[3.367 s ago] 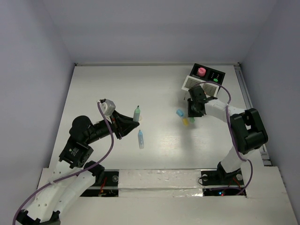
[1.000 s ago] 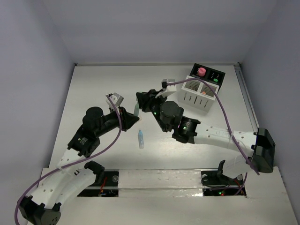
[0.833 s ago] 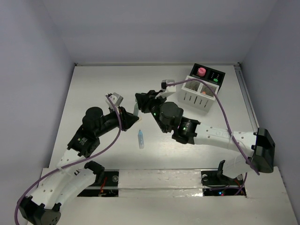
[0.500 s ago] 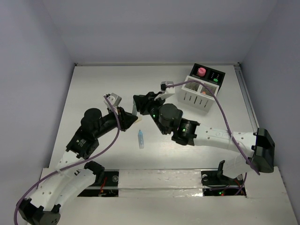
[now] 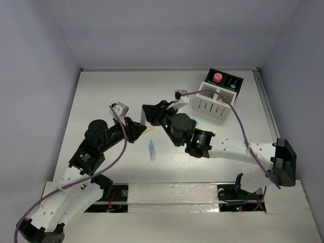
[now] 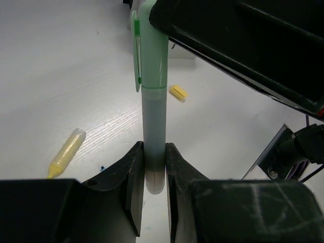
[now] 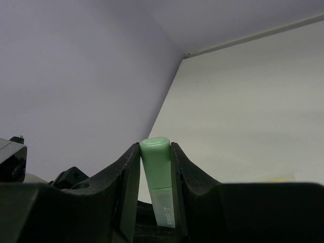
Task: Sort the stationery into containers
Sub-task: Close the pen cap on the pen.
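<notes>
A pastel green pen [image 5: 144, 120] is held off the table between both grippers. My left gripper [image 5: 137, 130] is shut on its pale barrel end [image 6: 153, 152], seen in the left wrist view with the gripper [image 6: 154, 169] below it. My right gripper [image 5: 148, 110] is shut on its green cap [image 7: 157, 162], with the gripper [image 7: 155, 152] around it. A pastel blue pen [image 5: 152, 150] lies on the table below them. The white slatted box [image 5: 215, 104] joins the black box [image 5: 230, 82], which has a round pink button [image 5: 217, 77].
A pastel yellow pen [image 6: 66, 153] and a small yellow chunk [image 6: 177, 91] lie on the white table [image 5: 101, 96]. The right arm [image 5: 223, 147] stretches across the table's middle. Grey walls enclose the table on three sides.
The right arm swung from beside the white box over to the left gripper and closed on the green pen's cap. In the last second both grippers drifted slightly left together.
</notes>
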Robot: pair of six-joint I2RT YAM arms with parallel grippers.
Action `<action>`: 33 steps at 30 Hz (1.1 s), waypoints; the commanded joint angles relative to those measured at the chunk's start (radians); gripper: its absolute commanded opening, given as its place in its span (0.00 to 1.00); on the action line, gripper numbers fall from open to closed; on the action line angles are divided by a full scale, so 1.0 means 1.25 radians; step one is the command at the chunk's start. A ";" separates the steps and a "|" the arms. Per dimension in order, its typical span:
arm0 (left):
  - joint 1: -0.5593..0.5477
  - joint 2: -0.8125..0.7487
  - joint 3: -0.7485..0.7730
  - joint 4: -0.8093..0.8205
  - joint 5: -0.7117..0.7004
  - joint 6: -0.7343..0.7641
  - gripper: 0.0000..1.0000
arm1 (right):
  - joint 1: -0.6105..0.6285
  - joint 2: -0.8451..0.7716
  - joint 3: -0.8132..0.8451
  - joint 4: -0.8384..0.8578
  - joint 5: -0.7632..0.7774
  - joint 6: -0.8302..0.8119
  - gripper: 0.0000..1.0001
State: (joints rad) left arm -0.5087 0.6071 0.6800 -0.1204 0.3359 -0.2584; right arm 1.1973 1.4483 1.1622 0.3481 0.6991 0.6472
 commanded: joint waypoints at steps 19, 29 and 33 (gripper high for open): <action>0.003 -0.026 0.022 0.077 -0.072 0.010 0.00 | 0.124 0.050 -0.147 -0.172 -0.154 0.160 0.00; 0.011 -0.035 0.023 0.084 -0.078 0.006 0.00 | 0.188 0.152 -0.179 -0.158 -0.181 0.253 0.00; 0.011 -0.033 0.019 0.084 -0.057 0.004 0.00 | 0.188 0.102 -0.182 -0.159 -0.118 0.224 0.00</action>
State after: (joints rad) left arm -0.5148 0.5922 0.6437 -0.5056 0.2989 -0.2539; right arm 1.3083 1.5757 0.9783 0.3428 0.7204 0.9344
